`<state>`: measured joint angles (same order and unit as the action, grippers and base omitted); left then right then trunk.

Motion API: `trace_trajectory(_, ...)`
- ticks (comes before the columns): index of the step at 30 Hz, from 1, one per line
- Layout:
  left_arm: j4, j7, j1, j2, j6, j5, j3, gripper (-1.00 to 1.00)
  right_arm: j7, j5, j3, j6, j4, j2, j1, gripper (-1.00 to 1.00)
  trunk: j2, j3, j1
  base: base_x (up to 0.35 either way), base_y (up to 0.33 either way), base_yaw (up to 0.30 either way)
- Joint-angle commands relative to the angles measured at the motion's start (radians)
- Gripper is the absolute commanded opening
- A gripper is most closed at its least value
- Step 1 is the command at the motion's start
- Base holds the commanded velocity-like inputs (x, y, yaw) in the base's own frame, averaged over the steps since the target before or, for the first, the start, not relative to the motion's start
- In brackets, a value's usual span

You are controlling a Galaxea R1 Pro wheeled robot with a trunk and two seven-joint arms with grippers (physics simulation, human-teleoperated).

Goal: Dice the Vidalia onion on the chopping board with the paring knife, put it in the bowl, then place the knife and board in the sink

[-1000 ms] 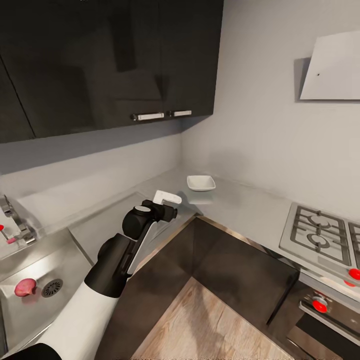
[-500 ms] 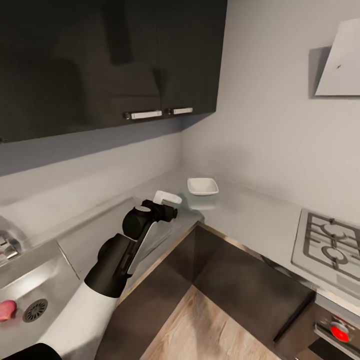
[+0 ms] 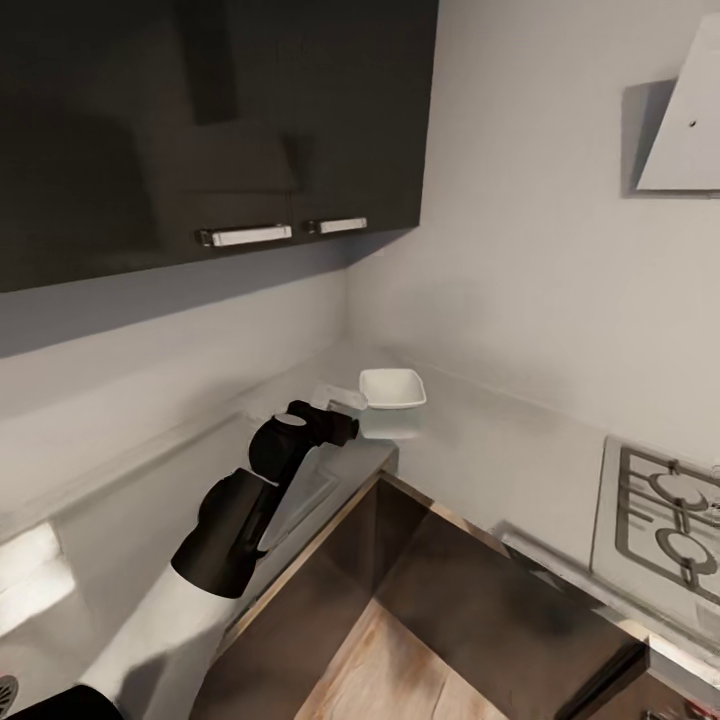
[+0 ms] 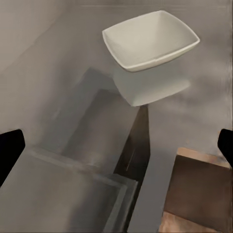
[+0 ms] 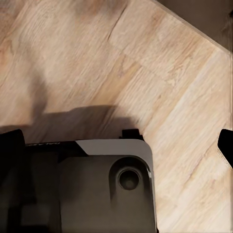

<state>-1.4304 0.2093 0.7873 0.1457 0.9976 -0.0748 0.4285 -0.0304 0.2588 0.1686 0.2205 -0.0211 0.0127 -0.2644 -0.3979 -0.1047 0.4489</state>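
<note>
The white rounded-square bowl (image 3: 392, 388) stands on the grey countertop (image 3: 480, 455) in the corner under the dark wall cabinets. My left gripper (image 3: 345, 403) hovers over the counter just short of the bowl. In the left wrist view the bowl (image 4: 150, 39) lies ahead of the left gripper (image 4: 116, 145), whose dark fingertips (image 4: 9, 150) stand far apart with nothing between them. My right gripper (image 5: 116, 141) is open and empty over the wooden floor (image 5: 160, 73). A sliver of the sink (image 3: 25, 585) shows at the far lower left. The onion, chopping board and paring knife are out of view.
A gas hob (image 3: 660, 500) sits on the counter at the right, with a pale range hood (image 3: 680, 120) on the wall above it. Dark base cabinets (image 3: 480, 570) form an inner corner around the wooden floor (image 3: 400, 670). My grey base (image 5: 107, 189) is below the right gripper.
The whole head view has shifted, so the camera moved: the sink with the pink onion slid out at the lower left. The bowl now sits closer to my left gripper.
</note>
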Motion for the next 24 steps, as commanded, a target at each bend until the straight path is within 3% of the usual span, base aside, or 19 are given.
trace_trajectory(1,-0.001,0.009,0.001,0.0,0.004,-0.008,0.001,1.0,-0.003,0.01,0.008,0.003,0.001,0.0,-0.001,1.0,-0.002,-0.002,0.001,0.212,-0.159,-0.229)
trace_trajectory(9,-0.002,0.009,0.001,0.0,0.004,-0.008,0.002,1.0,-0.003,0.011,0.008,0.003,0.001,-0.001,-0.001,1.0,-0.002,-0.002,0.001,0.055,-0.041,-0.215)
trace_trajectory(16,-0.004,0.009,0.001,0.0,0.004,-0.008,0.002,1.0,-0.006,0.009,0.008,0.007,0.001,-0.001,-0.001,1.0,-0.002,-0.002,0.001,0.003,-0.002,-0.034)
trace_trajectory(20,-0.004,0.009,0.001,0.0,0.004,-0.008,0.003,1.0,-0.041,0.006,0.01,0.011,0.001,0.001,-0.001,1.0,-0.002,-0.002,0.001,0.0,0.0,-0.001)
trace_trajectory(24,0.004,0.009,0.0,-0.005,0.004,-0.005,0.009,1.0,-0.063,-0.015,0.013,0.012,0.003,-0.019,0.0,1.0,-0.002,-0.002,0.001,0.0,0.0,0.0)
